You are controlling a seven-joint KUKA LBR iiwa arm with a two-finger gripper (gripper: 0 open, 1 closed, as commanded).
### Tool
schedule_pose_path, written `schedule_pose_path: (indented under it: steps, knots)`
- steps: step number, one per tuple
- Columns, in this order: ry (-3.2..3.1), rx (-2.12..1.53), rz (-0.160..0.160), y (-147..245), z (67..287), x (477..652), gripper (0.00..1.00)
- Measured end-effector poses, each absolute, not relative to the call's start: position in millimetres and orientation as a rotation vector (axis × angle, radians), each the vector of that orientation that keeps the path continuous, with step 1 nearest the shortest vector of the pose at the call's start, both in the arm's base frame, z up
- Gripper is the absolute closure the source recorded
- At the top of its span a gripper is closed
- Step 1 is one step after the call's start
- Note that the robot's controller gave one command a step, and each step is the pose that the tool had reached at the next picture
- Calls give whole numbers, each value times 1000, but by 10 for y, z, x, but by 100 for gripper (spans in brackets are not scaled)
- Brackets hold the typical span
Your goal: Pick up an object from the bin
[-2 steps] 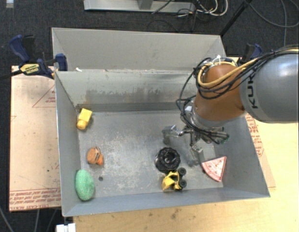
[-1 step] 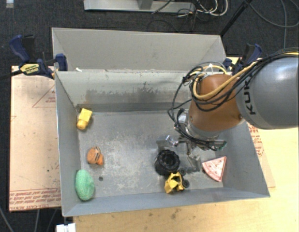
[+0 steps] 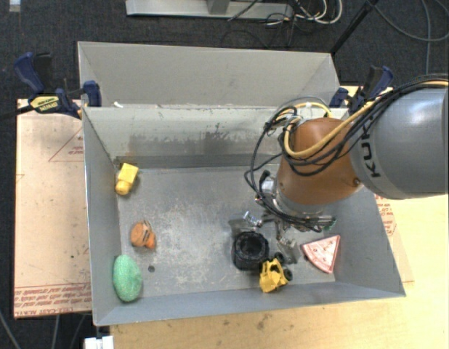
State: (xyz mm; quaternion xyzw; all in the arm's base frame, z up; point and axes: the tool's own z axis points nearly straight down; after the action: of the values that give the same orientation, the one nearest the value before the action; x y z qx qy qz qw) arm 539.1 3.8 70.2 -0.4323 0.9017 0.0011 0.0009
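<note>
The gripper (image 3: 281, 240) is hanging low over the floor of the bin (image 3: 210, 195), toward the near corner on the view's right, under the arm's orange cover (image 3: 319, 162) and its looping cables. Whether it is spread or pressed together cannot be told, as the cover and wrist are hiding that. It is sitting in the tight gap between a black round piece (image 3: 249, 251) on the view's left and a pink triangular wedge (image 3: 322, 254) on the view's right, which is lying near the sloping right wall. A small yellow toy (image 3: 272, 275) is lying just in front of it, close against the near wall. These three are crowding it on three sides. A broad stretch of bare floor is lying open from the black piece across the middle and up to the back wall. Well apart along the left wall, a yellow block (image 3: 126, 178) is resting by the back left corner, an orange-brown lump (image 3: 142, 235) is sitting midway, and a green oval (image 3: 126, 277) is lying in the near left corner.
</note>
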Motion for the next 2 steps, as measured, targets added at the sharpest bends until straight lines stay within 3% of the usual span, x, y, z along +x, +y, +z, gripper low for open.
schedule_pose_path:
  steps: [1,2]
  knots:
    - [2745,-1522,2,234,713,5064,100]
    - [2745,-1522,1,234,713,5064,100]
